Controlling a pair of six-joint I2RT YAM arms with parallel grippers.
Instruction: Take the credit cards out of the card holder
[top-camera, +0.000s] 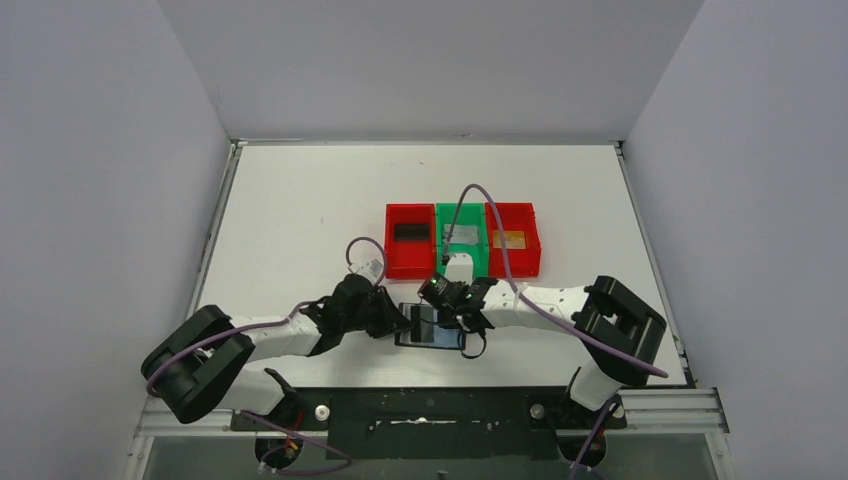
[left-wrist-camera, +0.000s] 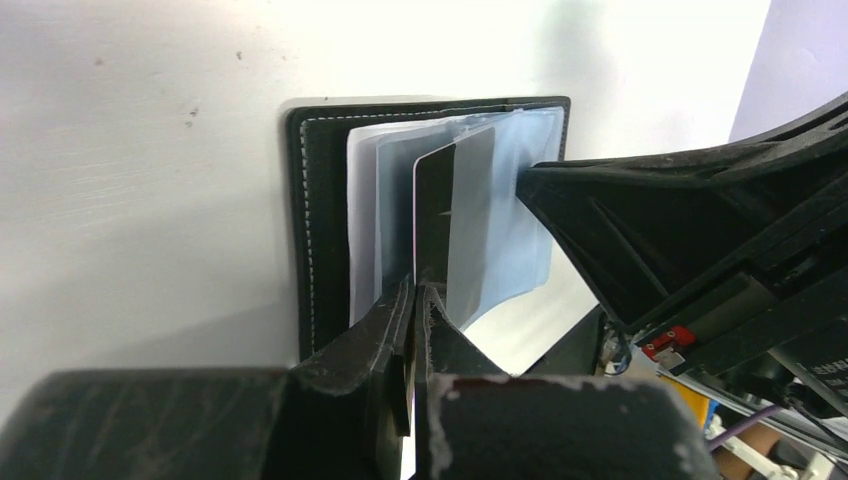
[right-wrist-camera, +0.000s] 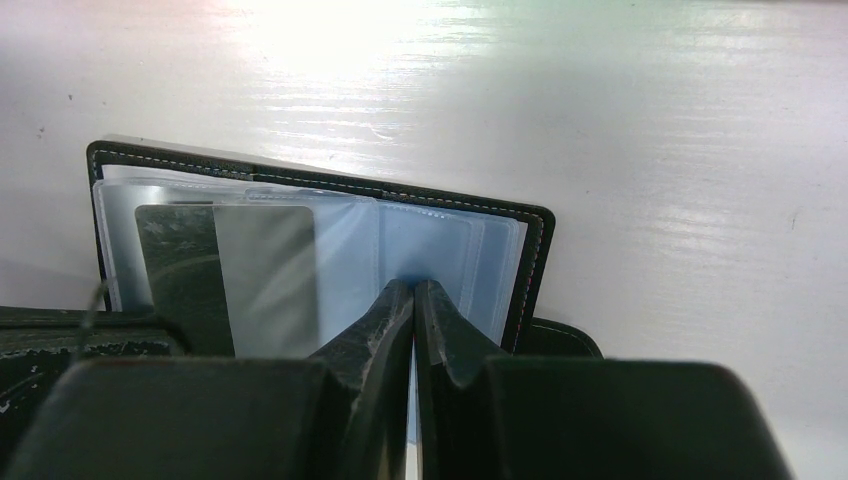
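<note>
Left claw (left-wrist-camera: 418, 290): clenched, my two black fingers pinching the near edge of a dark-and-grey plastic card (left-wrist-camera: 455, 215).
Card: part-way out of its pocket and tilted up off the pages. I cannot tell how much of it is inside.
Card holder (left-wrist-camera: 300, 200): small, black, stitched folding wallet. It lies open on the white table (top-camera: 300, 220) between my two arms, near the red and green bins.
Right claw (right-wrist-camera: 414, 295): clenched as well, tips down on the clear plastic sleeves (right-wrist-camera: 440, 240) right of the fold. I cannot tell whether a sleeve is nipped between them.
Risk, slip: my pinch sits on the card's very edge, so a sleeve that drags could pull the card free of it.
Risk, lift: if the right claw's hold is weak, the whole card holder may rise or slide along with the card.
</note>
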